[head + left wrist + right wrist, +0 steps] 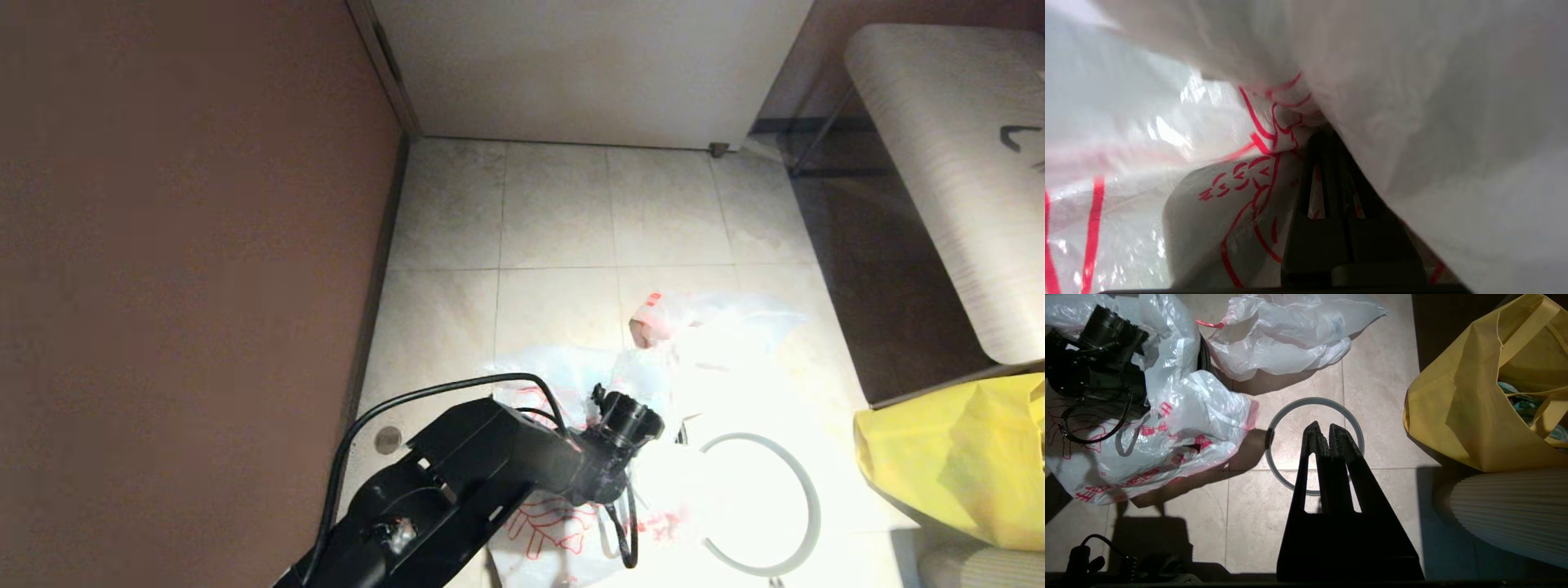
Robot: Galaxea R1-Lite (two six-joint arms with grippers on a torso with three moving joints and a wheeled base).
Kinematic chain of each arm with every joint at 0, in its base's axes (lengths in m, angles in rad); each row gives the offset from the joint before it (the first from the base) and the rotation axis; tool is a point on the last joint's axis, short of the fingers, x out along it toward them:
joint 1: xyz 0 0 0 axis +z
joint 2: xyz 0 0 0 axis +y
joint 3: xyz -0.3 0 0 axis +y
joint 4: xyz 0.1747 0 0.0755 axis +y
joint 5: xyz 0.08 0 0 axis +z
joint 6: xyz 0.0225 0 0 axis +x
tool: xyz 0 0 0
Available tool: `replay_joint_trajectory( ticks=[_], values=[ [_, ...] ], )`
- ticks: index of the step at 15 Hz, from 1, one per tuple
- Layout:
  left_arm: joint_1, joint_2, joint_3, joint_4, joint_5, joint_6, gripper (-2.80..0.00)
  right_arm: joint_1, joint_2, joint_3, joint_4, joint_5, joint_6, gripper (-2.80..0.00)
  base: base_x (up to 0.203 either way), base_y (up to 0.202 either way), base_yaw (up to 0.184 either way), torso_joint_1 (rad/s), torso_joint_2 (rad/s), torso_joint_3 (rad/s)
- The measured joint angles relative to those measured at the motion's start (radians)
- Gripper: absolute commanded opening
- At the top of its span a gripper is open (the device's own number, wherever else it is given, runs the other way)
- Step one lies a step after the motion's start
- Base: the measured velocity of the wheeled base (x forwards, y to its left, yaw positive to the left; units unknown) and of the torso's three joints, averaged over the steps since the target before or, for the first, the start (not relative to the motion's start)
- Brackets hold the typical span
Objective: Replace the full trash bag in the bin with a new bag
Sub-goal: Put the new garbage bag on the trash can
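Pale tiled floor (pixel 555 220), brown wall (pixel 180 245).

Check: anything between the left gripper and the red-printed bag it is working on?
Nothing visible. The left gripper is shut with the red-printed bag bunched at its tips, film draped around it.

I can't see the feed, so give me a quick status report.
Left gripper shut on the red-printed bag. Right gripper shut, empty, above grey hoop. Second white bag loose on floor beyond.

Home corner: tiled floor (pixel 555 220), brown wall (pixel 180 245), upholstered bench (pixel 955 163), yellow shopping bag (pixel 955 457).
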Motion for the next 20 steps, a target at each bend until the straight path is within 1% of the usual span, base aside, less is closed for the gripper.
replay_joint_trajectory(
  ticks=[2,4,9,11,14,16,20],
  values=[
    [0.015,0.031,-0.035,0.051,0.001,0.012,-2.80,0.000,0.000,0.000,0.000,0.000,0.000,-2.80,0.000,0.000,0.000,0.000,0.00,0.000],
    [0.033,0.054,-0.045,0.053,0.001,0.051,-2.80,0.000,0.000,0.000,0.000,0.000,0.000,-2.80,0.000,0.000,0.000,0.000,0.00,0.000],
    [0.052,0.082,-0.052,0.052,-0.001,0.102,-2.80,0.000,0.000,0.000,0.000,0.000,0.000,-2.80,0.000,0.000,0.000,0.000,0.00,0.000],
    [0.051,0.083,-0.052,0.050,0.001,0.093,-2.80,0.000,0.000,0.000,0.000,0.000,0.000,-2.80,0.000,0.000,0.000,0.000,0.00,0.000],
    [0.023,0.053,-0.037,0.057,0.025,0.050,-2.80,0.000,0.000,0.000,0.000,0.000,0.000,-2.80,0.000,0.000,0.000,0.000,0.00,0.000],
    [0.003,0.023,0.000,0.054,0.044,0.042,-2.80,0.000,0.000,0.000,0.000,0.000,0.000,-2.80,0.000,0.000,0.000,0.000,0.00,0.000],
    [-0.036,-0.102,0.121,0.050,0.049,-0.013,-2.80,0.000,0.000,0.000,0.000,0.000,0.000,-2.80,0.000,0.000,0.000,0.000,0.00,0.000]
  ],
)
